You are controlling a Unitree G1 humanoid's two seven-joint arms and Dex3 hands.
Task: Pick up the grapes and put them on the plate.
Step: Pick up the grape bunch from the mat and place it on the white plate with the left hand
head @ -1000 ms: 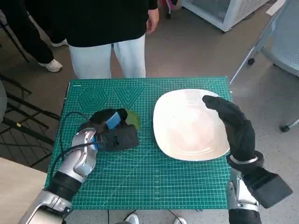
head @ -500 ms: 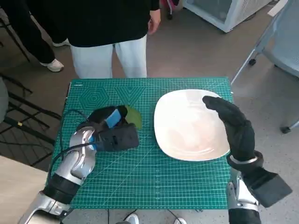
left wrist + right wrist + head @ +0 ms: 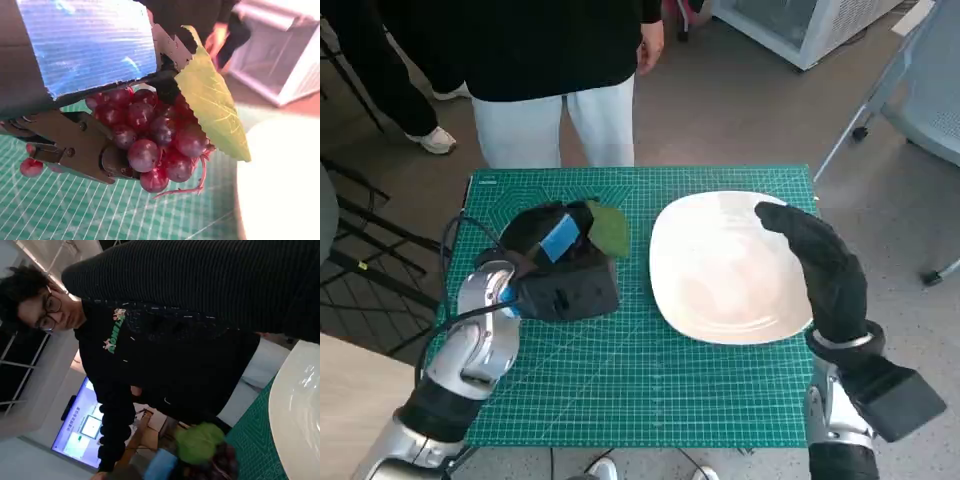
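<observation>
My left hand point(image 3: 555, 270) grips a bunch of dark red grapes point(image 3: 150, 132) with a green leaf point(image 3: 212, 102), held just above the green mat left of the plate. In the head view only the leaf point(image 3: 610, 228) shows past the hand. The white plate point(image 3: 720, 265) lies on the mat's right half with nothing on it. My gloved right hand point(image 3: 820, 265) hovers over the plate's right rim, fingers together and holding nothing. The right wrist view shows the leaf point(image 3: 200, 441), the grapes point(image 3: 222, 460) and the plate's rim point(image 3: 295, 405).
A green cutting mat point(image 3: 640, 390) covers the small table. A person in a black top and white trousers point(image 3: 555, 100) stands at the far edge. A chair base point(image 3: 880, 100) is at the right, black frames point(image 3: 360, 260) at the left.
My left hand has risen and moved slightly away from me with the grapes, so the leaf now sits higher off the mat. The right hand has stayed in place.
</observation>
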